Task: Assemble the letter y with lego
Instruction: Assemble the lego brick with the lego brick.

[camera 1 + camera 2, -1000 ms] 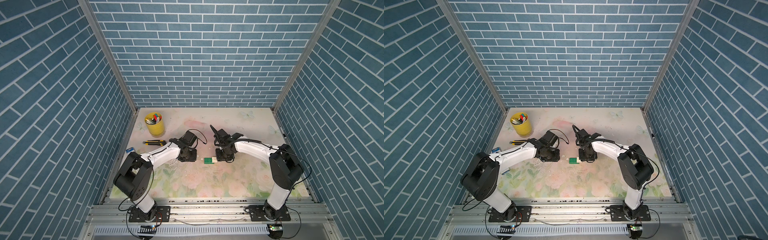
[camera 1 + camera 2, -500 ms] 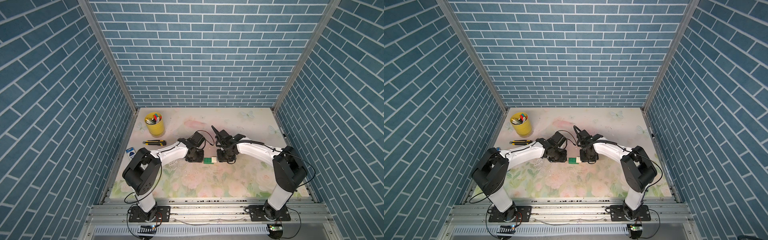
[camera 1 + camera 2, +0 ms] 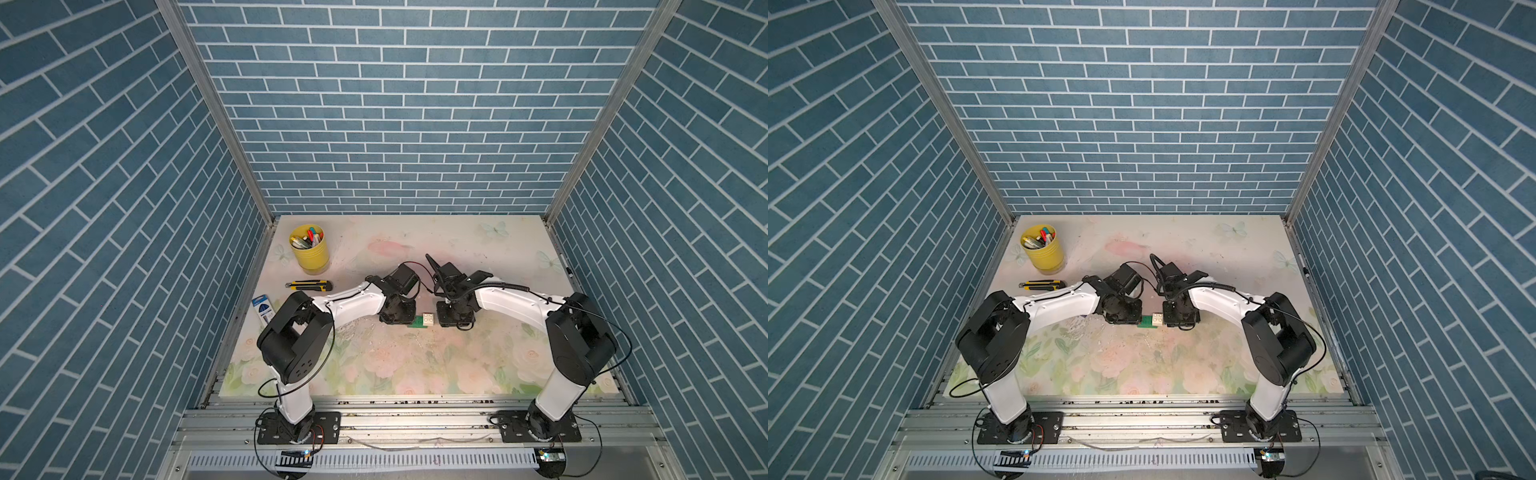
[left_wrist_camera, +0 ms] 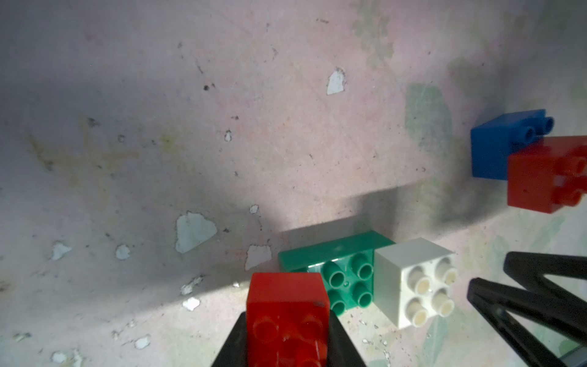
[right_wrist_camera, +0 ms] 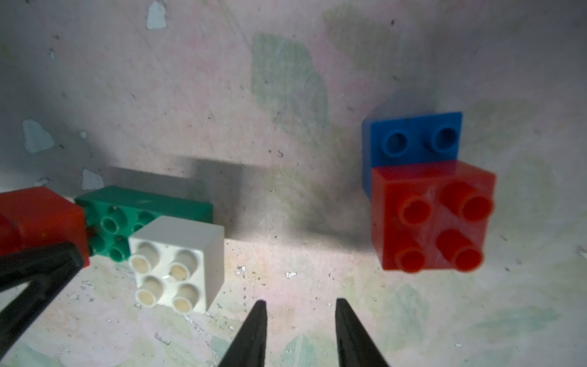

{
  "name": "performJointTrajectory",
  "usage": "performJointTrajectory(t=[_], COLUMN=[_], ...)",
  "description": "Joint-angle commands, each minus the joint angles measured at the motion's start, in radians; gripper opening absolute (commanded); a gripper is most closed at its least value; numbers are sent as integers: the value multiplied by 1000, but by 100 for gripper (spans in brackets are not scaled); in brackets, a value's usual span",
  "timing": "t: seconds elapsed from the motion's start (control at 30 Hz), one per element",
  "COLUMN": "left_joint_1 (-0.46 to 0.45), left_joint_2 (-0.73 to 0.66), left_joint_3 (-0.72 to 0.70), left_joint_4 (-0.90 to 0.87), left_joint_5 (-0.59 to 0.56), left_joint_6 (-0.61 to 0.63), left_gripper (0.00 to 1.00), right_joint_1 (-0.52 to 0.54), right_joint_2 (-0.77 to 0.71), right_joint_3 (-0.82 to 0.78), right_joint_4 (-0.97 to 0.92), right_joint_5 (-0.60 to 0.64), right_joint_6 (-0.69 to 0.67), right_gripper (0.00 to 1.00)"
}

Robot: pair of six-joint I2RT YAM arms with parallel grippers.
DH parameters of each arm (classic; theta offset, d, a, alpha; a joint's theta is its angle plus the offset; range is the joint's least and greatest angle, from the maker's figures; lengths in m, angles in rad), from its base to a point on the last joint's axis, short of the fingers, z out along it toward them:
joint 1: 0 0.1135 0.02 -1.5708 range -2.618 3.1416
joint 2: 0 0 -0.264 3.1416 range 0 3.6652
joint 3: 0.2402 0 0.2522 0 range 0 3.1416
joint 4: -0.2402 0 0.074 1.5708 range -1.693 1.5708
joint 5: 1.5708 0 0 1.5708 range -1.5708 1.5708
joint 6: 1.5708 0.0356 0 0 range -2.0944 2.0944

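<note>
The left gripper point(image 4: 286, 319) squeezes a shiny red brick point(image 4: 287, 298) with round bumps, right at one end of the long green brick point(image 4: 346, 263). A square white brick point(image 4: 409, 273) sits on the other end. They lie mid-way on the flowery surface point(image 3: 374, 365), left gripper at 9 o'clock. The right gripper point(image 5: 300, 305) is at 3 o'clock, its fingers apart and empty. Nearby, a second red brick point(image 5: 435, 219) sits half on a blue brick point(image 5: 413, 139).

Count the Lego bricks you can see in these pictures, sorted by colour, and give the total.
Red: 2, the gripped red brick and the second red brick
Green: 1, the green brick
White: 1, the white brick
Blue: 1, the blue brick
Total: 5 bricks in view
</note>
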Motion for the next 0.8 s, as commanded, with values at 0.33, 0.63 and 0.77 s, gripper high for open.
performJointTrajectory(t=[0.33, 0.63, 0.77], left_joint_1=[-25, -48, -66], left_joint_2=[53, 92, 115], left_joint_3=[27, 69, 96], left_joint_4=[-23, -93, -142], left_joint_5=[-24, -84, -131], left_joint_6=[-9, 0, 17], left_gripper=[15, 15, 14], right_joint_1=[-3, -3, -4], right_joint_2=[-37, -34, -37], right_joint_3=[-14, -14, -10], right_joint_4=[6, 2, -2], right_joint_5=[15, 18, 22], right_joint_6=[25, 25, 22], right_gripper=[38, 38, 38])
